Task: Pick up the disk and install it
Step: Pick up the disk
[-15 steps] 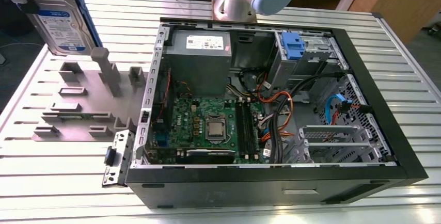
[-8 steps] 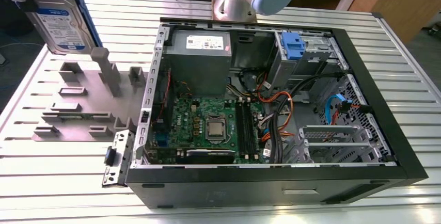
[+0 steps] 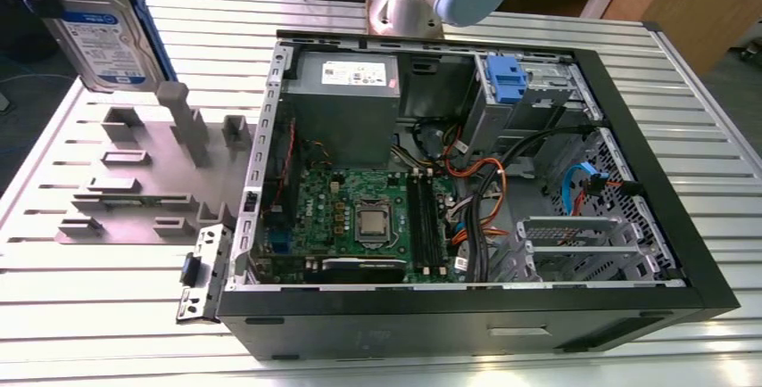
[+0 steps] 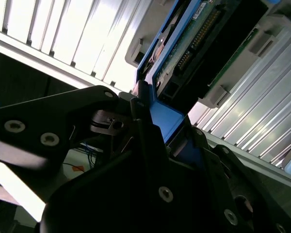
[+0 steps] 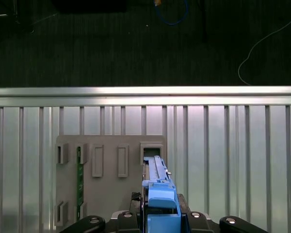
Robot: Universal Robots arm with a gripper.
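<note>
In the second wrist view the disk (image 4: 199,39) runs past the picture's edge.

Silver casing and a white-and-blue label on the disk (image 3: 102,39), edged with a blue bracket (image 5: 160,194). Black on the gripper (image 4: 167,126). Pale silver in ribbed stripes across the table (image 3: 107,316). Plain grey on the fixture plate (image 3: 131,186). Black on the computer case (image 3: 476,325), green on its motherboard (image 3: 357,218), orange and blue among the cables (image 3: 476,169), blue on the bay clip (image 3: 505,79).

Exterior view high, oblique; both wrist views close on disk (image 5: 156,180) (image 4: 200,42).
</note>
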